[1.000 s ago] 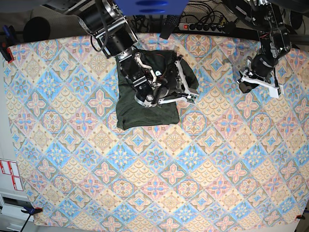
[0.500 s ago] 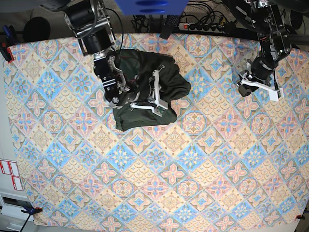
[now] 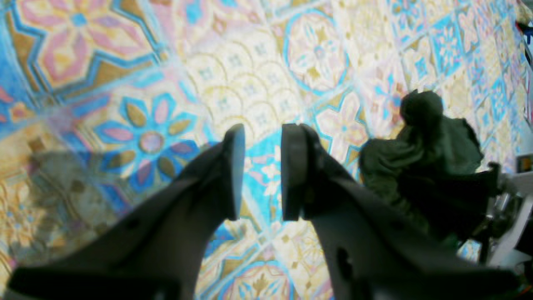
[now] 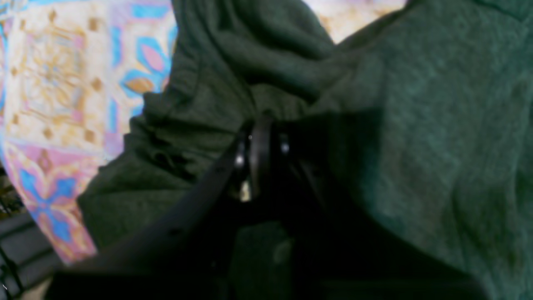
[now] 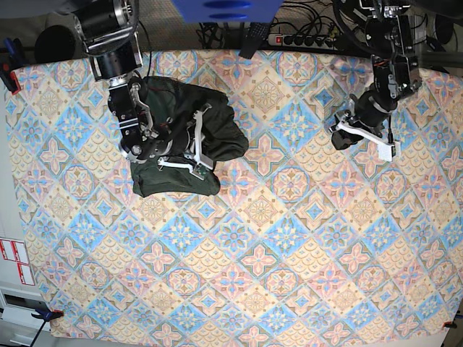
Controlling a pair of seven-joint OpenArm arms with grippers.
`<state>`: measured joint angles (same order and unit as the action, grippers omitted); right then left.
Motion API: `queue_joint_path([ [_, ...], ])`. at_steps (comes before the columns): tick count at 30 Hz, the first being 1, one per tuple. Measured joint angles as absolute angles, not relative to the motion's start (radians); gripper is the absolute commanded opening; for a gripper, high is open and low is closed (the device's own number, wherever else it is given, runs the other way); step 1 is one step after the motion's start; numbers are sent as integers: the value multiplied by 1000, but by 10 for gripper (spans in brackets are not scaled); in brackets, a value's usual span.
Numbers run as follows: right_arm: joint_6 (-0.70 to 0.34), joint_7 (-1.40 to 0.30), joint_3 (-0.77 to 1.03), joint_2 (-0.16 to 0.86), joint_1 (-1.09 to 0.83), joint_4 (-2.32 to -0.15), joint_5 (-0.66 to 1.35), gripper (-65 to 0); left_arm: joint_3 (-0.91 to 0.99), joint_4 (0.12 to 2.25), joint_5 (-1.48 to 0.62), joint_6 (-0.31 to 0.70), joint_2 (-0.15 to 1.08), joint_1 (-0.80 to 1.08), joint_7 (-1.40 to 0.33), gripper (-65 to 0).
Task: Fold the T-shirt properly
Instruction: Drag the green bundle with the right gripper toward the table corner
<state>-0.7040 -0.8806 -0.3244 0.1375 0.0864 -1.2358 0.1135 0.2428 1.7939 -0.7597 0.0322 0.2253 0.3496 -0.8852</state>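
The T-shirt (image 5: 177, 137), dark olive-green, lies bunched in a thick heap at the back left of the patterned tablecloth (image 5: 260, 238). My right gripper (image 5: 202, 155) sits on top of that heap. In the right wrist view the right gripper (image 4: 258, 141) is shut on a pinched fold of the T-shirt (image 4: 437, 125), which fills most of that picture. My left gripper (image 5: 341, 137) hovers over bare cloth at the back right, well apart from the garment. In the left wrist view the left gripper (image 3: 260, 166) stands open with nothing between its fingers, and the T-shirt (image 3: 429, 146) shows off to the right.
A power strip (image 5: 311, 40) and cables run along the table's back edge. A red clamp (image 5: 7, 76) holds the cloth at the left edge. White labels (image 5: 14, 260) hang off the table's left side.
My right arm has dragged the bunched T-shirt leftward across the table, still gripping it. My left gripper has drifted a little to the left.
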Motion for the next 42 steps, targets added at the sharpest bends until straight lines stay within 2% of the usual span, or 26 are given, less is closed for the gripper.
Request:
queue_joint_path([
  [8, -728, -888, -319, 200, 96, -1260, 97, -650, 89, 1794, -715, 31, 228, 348, -881, -506],
  [15, -694, -1084, -322, 225, 43, -1507, -22, -650, -141, 1785, -591, 34, 225, 295, -873, -506],
  [23, -701, -1139, -322, 214, -89, -1686, -2, -650, -186, 1739, -568, 32, 228, 266, -878, -506],
  [30, -699, -1138, -318, 216, -138, -1689, -10, -650, -186, 1724, -571, 32, 228, 258, -875, -506],
  [42, -696, -1079, -313, 213, -108, -1523, 15, -650, -186, 1723, -572, 32, 228, 252, -877, -506],
])
